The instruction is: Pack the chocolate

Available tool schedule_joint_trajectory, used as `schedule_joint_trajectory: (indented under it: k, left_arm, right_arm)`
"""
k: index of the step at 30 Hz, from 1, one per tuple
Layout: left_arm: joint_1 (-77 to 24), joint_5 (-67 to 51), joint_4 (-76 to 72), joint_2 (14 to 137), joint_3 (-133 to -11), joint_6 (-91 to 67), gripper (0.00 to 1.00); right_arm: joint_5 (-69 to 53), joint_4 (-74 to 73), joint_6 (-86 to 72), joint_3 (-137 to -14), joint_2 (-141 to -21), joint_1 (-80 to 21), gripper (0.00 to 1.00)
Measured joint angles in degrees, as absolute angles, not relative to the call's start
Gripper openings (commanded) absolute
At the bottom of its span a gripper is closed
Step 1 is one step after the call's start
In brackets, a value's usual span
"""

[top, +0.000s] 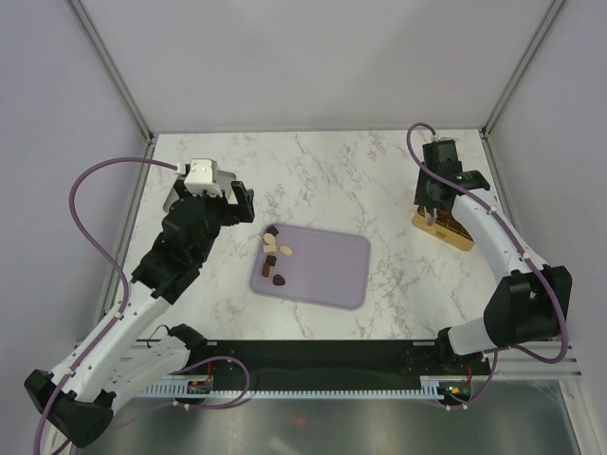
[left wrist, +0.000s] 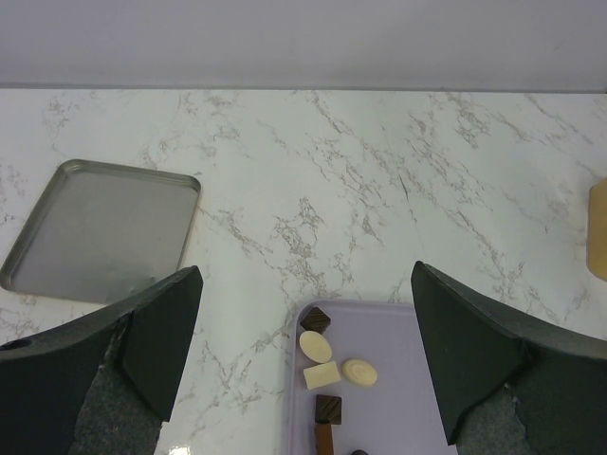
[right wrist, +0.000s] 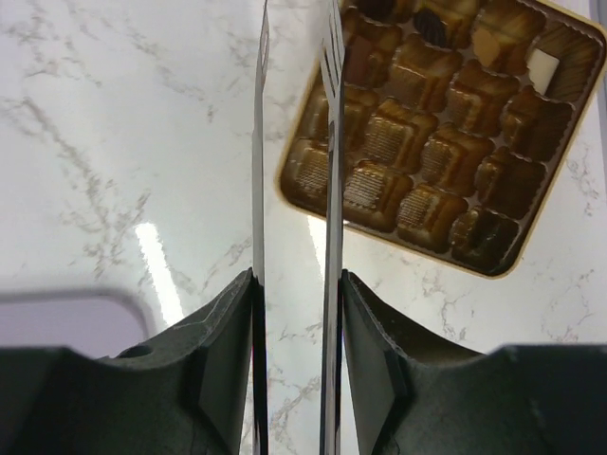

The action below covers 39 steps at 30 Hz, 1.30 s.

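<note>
Nearest, the chocolate (left wrist: 322,375) lies bunched at the left end of the tray (left wrist: 394,332), just by the left tool (left wrist: 305,284), whose jaws gape wide and empty. Farther right, the right tool (right wrist: 296,303) pinches the tongs (right wrist: 259,171), blades narrow, over the box (right wrist: 398,142). Such thin, smooth blades may let a piece squirt out. The left tool, if it dips, could nudge the tray.

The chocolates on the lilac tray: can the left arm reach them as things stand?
Probably yes. The left gripper hangs open near the tray's left end, where the chocolates lie, with nothing between.
</note>
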State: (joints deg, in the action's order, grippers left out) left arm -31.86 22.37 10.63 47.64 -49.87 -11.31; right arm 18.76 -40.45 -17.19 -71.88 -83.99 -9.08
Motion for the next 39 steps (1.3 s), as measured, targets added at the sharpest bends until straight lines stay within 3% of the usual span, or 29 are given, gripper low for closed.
schedule_joint_trajectory:
  k: [20, 28, 39]
  left_arm:
    - [-31.86, 22.39, 10.63, 48.16, -49.87, -11.31, 1.00]
    - [-31.86, 22.44, 10.63, 48.23, -49.87, -11.31, 1.00]
    - [-31.86, 22.46, 10.63, 48.23, -49.87, -11.29, 1.00]
  right_arm:
    - [14.20, -33.26, -14.55, -62.65, -78.39, -53.19, 0.53]
    - [11.79, -27.14, -9.74, -62.26, -80.93, -57.63, 0.57]
    - [10.31, -23.42, -5.02, -62.13, -87.50, -57.71, 0.54]
